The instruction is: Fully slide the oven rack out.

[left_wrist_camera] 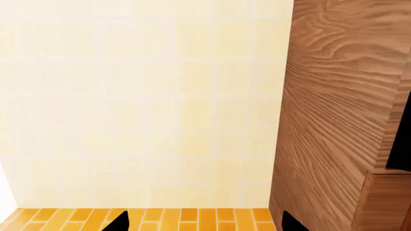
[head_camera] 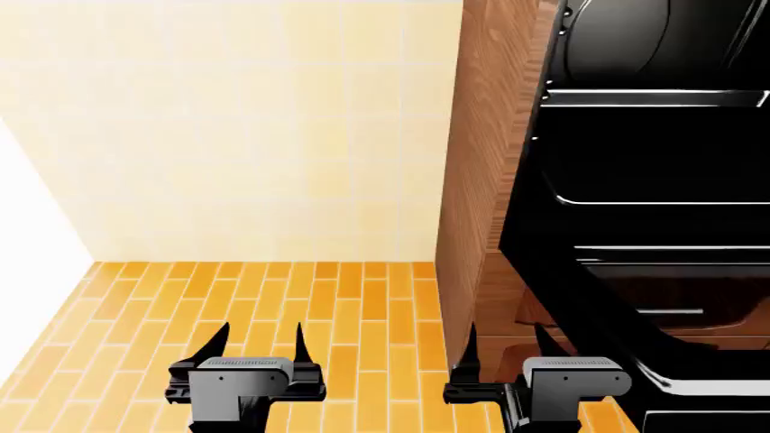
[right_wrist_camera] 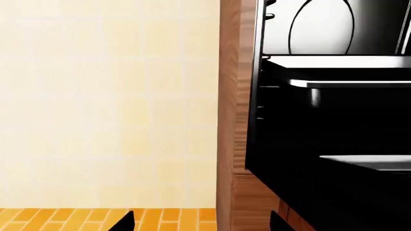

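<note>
**Black oven at the right, both arms not yet near it**

Cream tiles fill the wall on the left, and orange brick flooring runs beneath. Over that floor hangs the left gripper, its two dark fingers spread wide with nothing between them. It is well apart from anything to do with the task.

Next comes the right gripper, also spread wide and empty, low in the head view and just in front of the brown wooden cabinet side. Beyond that panel stands the oven, glossy black, with its door let down towards the robot.

The oven rack appears to be the broad black shelf with the thin silvery rim, sitting high in the opening and seemingly pushed in. The right wrist view shows it as a bright-edged ledge above the gripper's level.

By my judgement the approach is the step in hand: no contact has been made. The next move calls for raising the right arm, swinging it rightwards past the cabinet edge, and closing on the rack's front rim before pulling straight out.

Much is uncertain. The oven's right half is cut off in every view, reflections blur where one black surface ends and another begins, and several silvery lines lower down could be mistaken for the rack. How far in it sits cannot be told.
</note>
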You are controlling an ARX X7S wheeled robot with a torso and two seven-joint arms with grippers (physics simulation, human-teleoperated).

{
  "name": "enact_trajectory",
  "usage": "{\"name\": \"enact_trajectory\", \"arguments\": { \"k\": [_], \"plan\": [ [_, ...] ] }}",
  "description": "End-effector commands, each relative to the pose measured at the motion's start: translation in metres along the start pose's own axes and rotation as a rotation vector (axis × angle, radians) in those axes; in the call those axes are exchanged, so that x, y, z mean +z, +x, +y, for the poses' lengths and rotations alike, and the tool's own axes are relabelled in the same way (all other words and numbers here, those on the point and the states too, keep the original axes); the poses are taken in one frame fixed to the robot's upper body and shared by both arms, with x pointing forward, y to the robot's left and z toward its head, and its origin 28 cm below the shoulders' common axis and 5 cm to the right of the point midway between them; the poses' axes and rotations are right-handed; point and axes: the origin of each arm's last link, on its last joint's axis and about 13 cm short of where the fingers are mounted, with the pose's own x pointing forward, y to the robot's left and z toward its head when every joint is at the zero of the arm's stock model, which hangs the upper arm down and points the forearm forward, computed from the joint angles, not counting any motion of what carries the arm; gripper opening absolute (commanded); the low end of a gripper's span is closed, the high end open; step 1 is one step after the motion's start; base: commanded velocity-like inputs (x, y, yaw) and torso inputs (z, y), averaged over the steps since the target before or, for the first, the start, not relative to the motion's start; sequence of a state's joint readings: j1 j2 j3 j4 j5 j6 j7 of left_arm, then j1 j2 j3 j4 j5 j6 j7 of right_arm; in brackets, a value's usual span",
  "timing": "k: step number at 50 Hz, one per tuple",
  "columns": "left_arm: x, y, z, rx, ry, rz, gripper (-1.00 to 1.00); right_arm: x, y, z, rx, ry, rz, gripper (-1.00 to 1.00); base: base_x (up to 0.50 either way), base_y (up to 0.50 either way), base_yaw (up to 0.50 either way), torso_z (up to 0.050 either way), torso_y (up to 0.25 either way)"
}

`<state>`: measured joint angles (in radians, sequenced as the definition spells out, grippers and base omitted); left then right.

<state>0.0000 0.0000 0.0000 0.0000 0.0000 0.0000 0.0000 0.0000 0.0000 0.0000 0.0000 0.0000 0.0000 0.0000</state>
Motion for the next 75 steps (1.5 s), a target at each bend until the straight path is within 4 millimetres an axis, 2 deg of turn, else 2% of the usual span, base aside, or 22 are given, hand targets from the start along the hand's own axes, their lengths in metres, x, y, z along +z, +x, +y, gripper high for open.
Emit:
{"name": "enact_trajectory", "arguments": {
  "k": [1, 18, 27, 41, 49, 57, 59, 61, 65, 67, 69, 75],
  "plan": [
    [0.000, 0.000, 0.000, 0.000, 0.000, 0.000, 1.00, 0.000, 0.000, 0.000, 0.000, 0.001, -0.004, 1.00, 0.00, 0.00, 0.00, 0.000, 0.000],
    [0.003, -0.002, -0.001, -0.010, -0.009, 0.000, 1.00, 0.005, -0.002, 0.000, -0.010, 0.001, -0.021, 1.00, 0.00, 0.00, 0.00, 0.000, 0.000],
    [0.015, -0.005, -0.002, -0.006, 0.000, -0.004, 1.00, 0.016, -0.005, 0.003, 0.004, -0.028, -0.039, 1.00, 0.00, 0.00, 0.00, 0.000, 0.000],
    [0.076, -0.009, -0.001, 0.010, -0.027, -0.025, 1.00, 0.070, -0.018, 0.010, 0.056, -0.052, -0.114, 1.00, 0.00, 0.00, 0.00, 0.000, 0.000],
    [0.122, -0.013, 0.003, -0.015, -0.005, -0.063, 1.00, 0.110, -0.027, 0.007, 0.084, -0.077, -0.182, 1.00, 0.00, 0.00, 0.00, 0.000, 0.000],
    [0.177, -0.017, 0.007, -0.106, 0.018, -0.075, 1.00, 0.169, -0.038, -0.004, 0.141, -0.100, -0.247, 1.00, 0.00, 0.00, 0.00, 0.000, 0.000],
    [0.191, -0.019, 0.009, -0.136, 0.023, -0.064, 1.00, 0.188, -0.035, -0.016, 0.087, -0.185, -0.308, 1.00, 0.00, 0.00, 0.00, 0.000, 0.000],
    [0.202, -0.020, 0.010, -0.158, 0.024, -0.059, 1.00, 0.205, -0.040, -0.017, 0.046, -0.183, -0.341, 1.00, 0.00, 0.00, 0.00, 0.000, 0.000],
    [0.229, -0.011, 0.024, -0.034, 0.030, -0.051, 1.00, 0.237, -0.052, -0.017, 0.144, -0.190, -0.299, 1.00, 0.00, 0.00, 0.00, 0.000, 0.000],
    [0.245, -0.018, 0.019, -0.036, 0.069, -0.077, 1.00, 0.256, -0.053, -0.020, 0.144, -0.220, -0.310, 1.00, 0.00, 0.00, 0.00, 0.000, 0.000],
    [0.256, -0.034, 0.015, -0.216, 0.097, -0.072, 1.00, 0.268, -0.054, -0.023, 0.141, -0.240, -0.316, 1.00, 0.00, 0.00, 0.00, 0.000, 0.000],
    [0.278, -0.039, 0.022, -0.216, 0.094, -0.087, 1.00, 0.295, -0.060, -0.031, 0.111, -0.268, -0.332, 1.00, 0.00, 0.00, 0.00, 0.000, 0.000]
  ]
}}
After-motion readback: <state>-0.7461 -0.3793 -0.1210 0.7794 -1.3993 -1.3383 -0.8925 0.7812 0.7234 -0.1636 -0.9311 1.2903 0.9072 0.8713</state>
